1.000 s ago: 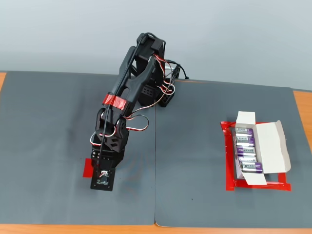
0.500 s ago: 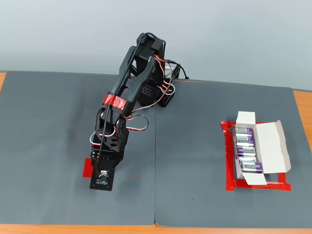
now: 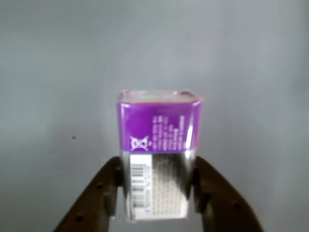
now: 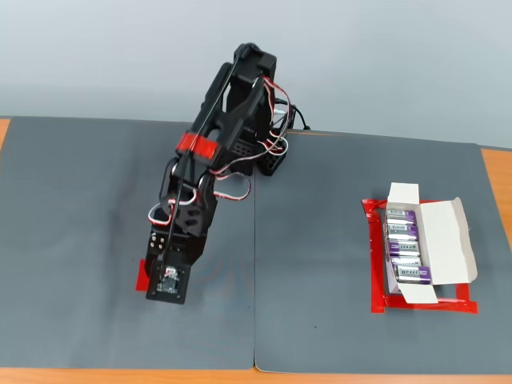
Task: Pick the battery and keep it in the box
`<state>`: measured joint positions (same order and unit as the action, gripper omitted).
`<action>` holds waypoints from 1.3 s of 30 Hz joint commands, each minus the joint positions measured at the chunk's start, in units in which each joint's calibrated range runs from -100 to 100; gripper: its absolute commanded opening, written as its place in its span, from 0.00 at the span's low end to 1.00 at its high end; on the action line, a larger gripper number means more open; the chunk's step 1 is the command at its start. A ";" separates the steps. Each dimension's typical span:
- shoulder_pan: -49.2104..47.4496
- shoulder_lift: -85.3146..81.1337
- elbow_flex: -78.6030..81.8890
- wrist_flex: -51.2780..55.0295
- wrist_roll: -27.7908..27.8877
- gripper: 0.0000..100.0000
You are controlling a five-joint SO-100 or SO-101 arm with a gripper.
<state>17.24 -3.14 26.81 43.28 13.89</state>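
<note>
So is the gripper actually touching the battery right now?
Touching. In the wrist view, both dark fingers press against the sides of the battery, with no gap visible on either side.

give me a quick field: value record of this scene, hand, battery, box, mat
hand: shut on a battery, its fingers on either side of the lower body
held battery: purple and silver with printed label, over bare grey mat
arm: black, bent down over the left mat in the fixed view
box: white carton, flaps open, inside a red tape frame
box contents: five batteries in a row
red mark: partly hidden beside the arm's tip
</note>
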 commanded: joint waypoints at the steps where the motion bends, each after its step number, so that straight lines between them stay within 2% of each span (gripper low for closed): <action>1: -0.50 -6.73 -2.52 0.21 -0.12 0.02; 9: -2.96 -13.69 -3.51 0.38 -6.16 0.02; 18: -14.30 -14.53 -15.36 13.75 -6.58 0.02; 39: -38.77 -14.70 -16.63 14.36 -6.11 0.02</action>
<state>-18.35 -14.44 13.79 57.50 7.69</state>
